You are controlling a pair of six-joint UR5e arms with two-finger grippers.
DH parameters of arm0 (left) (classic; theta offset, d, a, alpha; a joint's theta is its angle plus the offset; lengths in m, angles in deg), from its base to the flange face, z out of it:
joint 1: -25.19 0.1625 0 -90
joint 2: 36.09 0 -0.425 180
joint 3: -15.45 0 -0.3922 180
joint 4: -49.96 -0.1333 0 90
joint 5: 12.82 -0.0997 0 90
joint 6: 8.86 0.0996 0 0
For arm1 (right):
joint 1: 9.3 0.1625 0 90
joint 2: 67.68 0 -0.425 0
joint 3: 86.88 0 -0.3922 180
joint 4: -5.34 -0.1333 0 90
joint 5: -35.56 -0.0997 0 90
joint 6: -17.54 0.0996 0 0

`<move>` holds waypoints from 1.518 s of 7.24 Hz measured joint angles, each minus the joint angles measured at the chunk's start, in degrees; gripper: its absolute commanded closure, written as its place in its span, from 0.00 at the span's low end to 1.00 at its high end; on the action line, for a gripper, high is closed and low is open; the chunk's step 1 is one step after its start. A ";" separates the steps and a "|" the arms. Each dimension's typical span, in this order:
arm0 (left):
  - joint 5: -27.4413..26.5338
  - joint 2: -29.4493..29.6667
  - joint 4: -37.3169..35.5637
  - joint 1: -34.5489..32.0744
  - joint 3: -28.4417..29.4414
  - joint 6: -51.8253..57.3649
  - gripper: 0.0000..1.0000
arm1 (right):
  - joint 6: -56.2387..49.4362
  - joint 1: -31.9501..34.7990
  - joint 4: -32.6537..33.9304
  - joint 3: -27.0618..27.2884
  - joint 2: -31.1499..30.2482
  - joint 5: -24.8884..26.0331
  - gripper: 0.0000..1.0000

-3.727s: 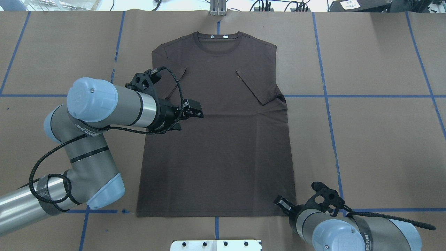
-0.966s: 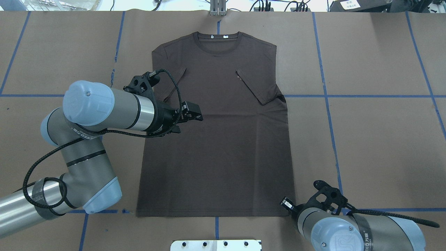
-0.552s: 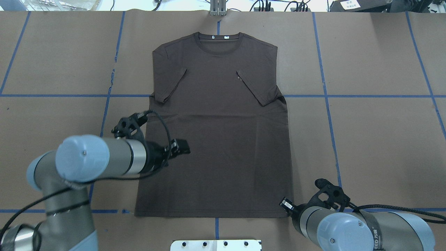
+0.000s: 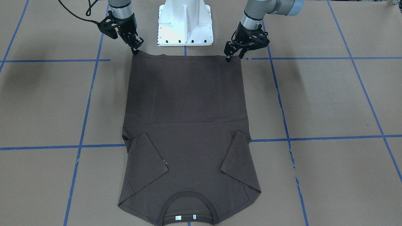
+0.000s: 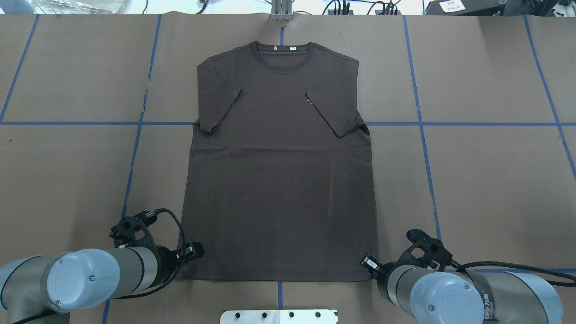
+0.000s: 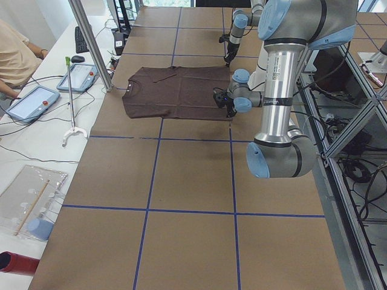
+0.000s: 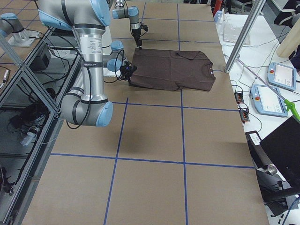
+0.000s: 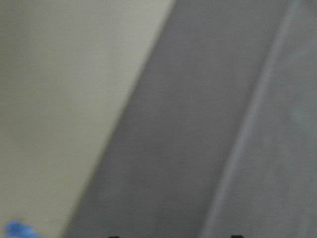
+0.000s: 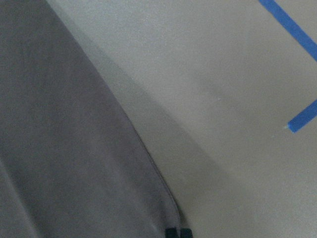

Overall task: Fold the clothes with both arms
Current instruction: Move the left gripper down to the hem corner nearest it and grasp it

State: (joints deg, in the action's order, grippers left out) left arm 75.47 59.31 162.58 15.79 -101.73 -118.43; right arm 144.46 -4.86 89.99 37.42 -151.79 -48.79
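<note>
2 sleeves are folded in already. The T-shirt [image 5: 279,180] lies flat, its bottom corners right at the grippers. The left gripper [image 4: 233,57] is spread wide at 1 corner; the right gripper [image 4: 136,48] has its tips pinched together at the other. The big fold is not done yet.

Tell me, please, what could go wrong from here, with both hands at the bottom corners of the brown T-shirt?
1. The left hand looks open at its hem corner of the dark brown short-sleeved T-shirt, while the right hand looks shut on its corner. An uneven lift could skew the fold.
2. The tucked-in sleeves might flop open as the hem is carried over.
</note>
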 measured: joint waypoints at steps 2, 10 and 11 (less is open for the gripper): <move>-0.73 -0.28 -2.67 0.61 -0.23 -0.11 0.28 | -0.31 0.16 -0.02 0.02 0.00 -0.02 1.00; -0.40 -0.33 -3.45 3.27 0.17 -0.49 1.00 | -0.54 0.22 -0.02 -0.07 0.00 -0.11 1.00; -0.38 -0.39 -3.45 3.27 0.14 -0.53 1.00 | -0.54 0.22 -0.02 -0.06 0.00 -0.11 1.00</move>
State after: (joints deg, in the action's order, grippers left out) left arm 75.09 58.92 159.13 19.05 -101.59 -118.95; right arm 143.93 -4.64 89.97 37.36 -151.79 -48.90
